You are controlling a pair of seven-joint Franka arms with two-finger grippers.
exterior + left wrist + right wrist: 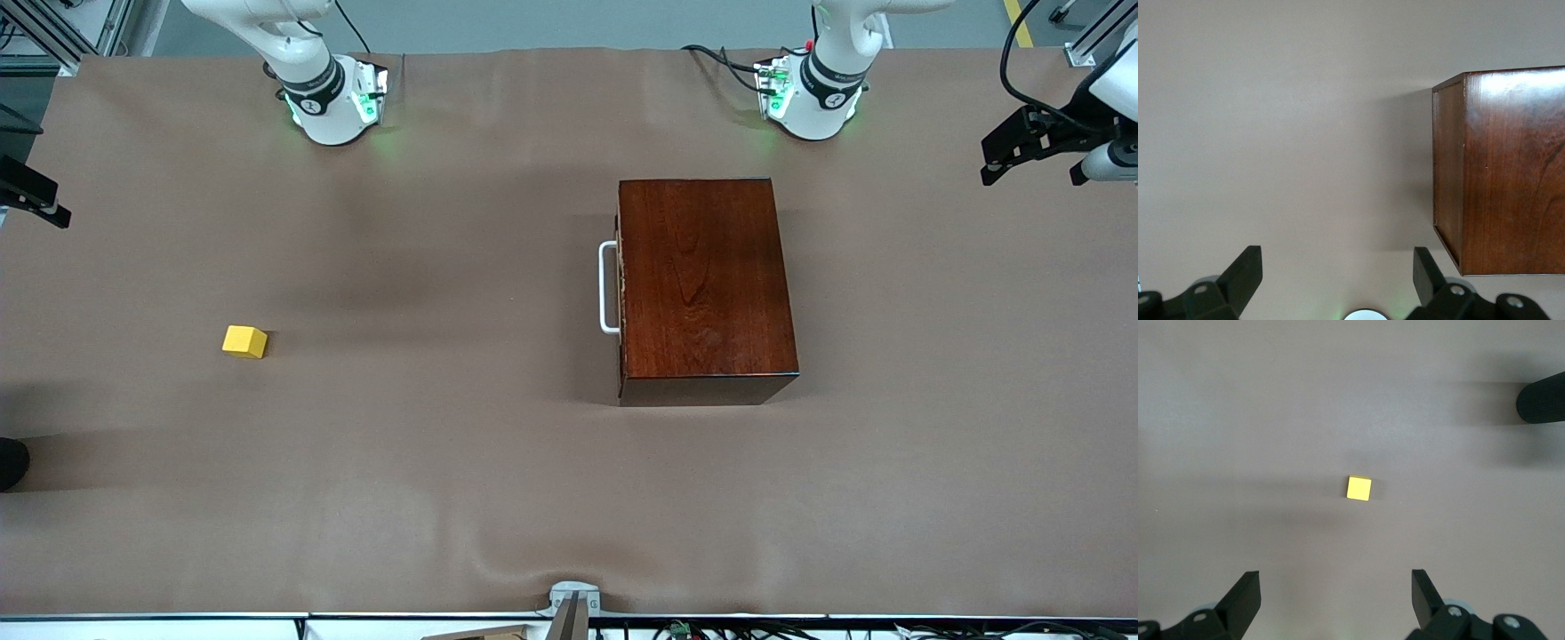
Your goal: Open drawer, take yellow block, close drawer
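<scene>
The dark reddish-brown wooden box (702,280) stands toward the left arm's end of the table. Its drawer (621,293) is pushed fully in, and the white loop handle (609,286) faces the right arm's end. The yellow block (244,341) lies on the bare cloth toward the right arm's end, well apart from the box. My right gripper (1335,577) hangs open high over the table, with the yellow block (1359,488) below and ahead of its fingertips. My left gripper (1337,257) is open and empty, high over the cloth beside a corner of the box (1511,173).
Brown cloth covers the table (444,462). A dark rounded object (11,462) pokes in at the table's edge at the right arm's end and also shows as the dark object (1541,399) in the right wrist view. A metal clamp (573,604) sits at the edge nearest the front camera.
</scene>
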